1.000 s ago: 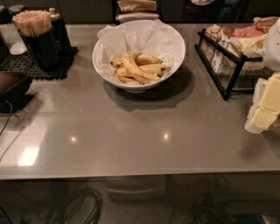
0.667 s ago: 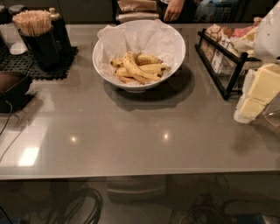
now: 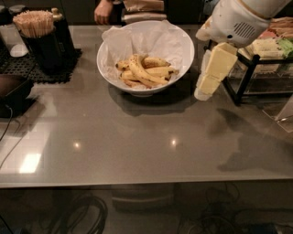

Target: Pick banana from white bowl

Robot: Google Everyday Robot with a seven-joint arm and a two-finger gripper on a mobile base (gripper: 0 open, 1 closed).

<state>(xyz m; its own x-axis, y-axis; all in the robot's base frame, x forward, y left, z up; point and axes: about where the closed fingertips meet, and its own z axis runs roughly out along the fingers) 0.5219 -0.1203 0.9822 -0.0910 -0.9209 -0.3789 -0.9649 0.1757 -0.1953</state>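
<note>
Banana first: it's the long, really curved one, yellow with brown speckles and dark ends. It lies on top of the pile inside the white bowl, running from the back left toward the front right. A few straighter speckled bananas sit under and beside it, touching it. The bowl is lined with crumpled white paper that sticks up past the rim at the back, and it sits on the far half of a glossy grey table.

The gripper is off to the right of the bowl, just outside the rim and up in the air over the table, so it isn't touching the bowl or any fruit. It's the cream-coloured bit hanging down and slightly left from the white rounded arm housing that comes in from the top right corner. Honestly can't tell from this angle if it's spread or closed, the pieces overlap too much.

Other stuff around: a black wire rack with food packets sits on the right, partly behind the arm. Far left there's a black holder full of wooden stir sticks on a black mat, plus a dark tray-ish thing at the left edge with a cable trailing down from it. Somebody's hand is visible past the far edge of the table, behind the bowl.
</note>
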